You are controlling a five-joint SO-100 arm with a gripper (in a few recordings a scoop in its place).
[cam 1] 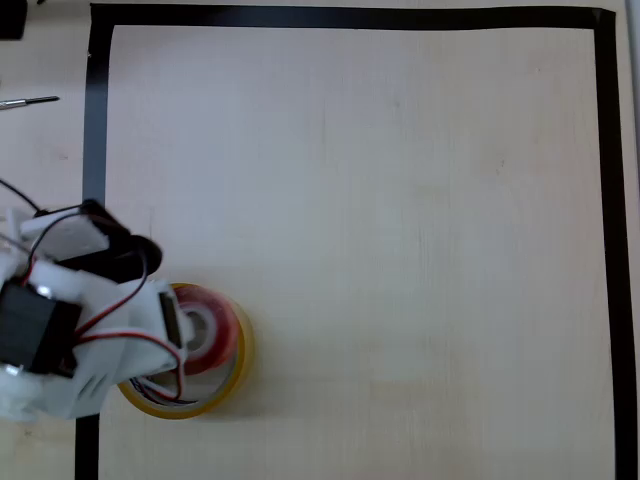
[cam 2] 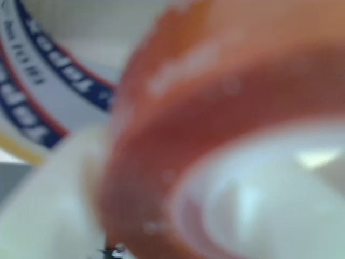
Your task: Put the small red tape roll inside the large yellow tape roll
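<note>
In the overhead view the large yellow tape roll [cam 1: 222,393] lies flat near the left edge of the table. The small red tape roll [cam 1: 222,340] is held above its hole, with its white core showing. My white gripper [cam 1: 185,335] reaches in from the left and covers the left part of both rolls. The wrist view is very close and blurred: the small red tape roll [cam 2: 215,108] is right at the camera, a white finger [cam 2: 48,210] lies against its left side, and behind it runs the large yellow tape roll's core [cam 2: 38,97], printed in red and blue. The gripper looks shut on the red roll.
A black tape border [cam 1: 350,17] frames the light wooden table [cam 1: 400,250]. A thin metal tool [cam 1: 30,101] lies outside the border at the upper left. The arm's body and cables [cam 1: 60,320] cross the border's left side.
</note>
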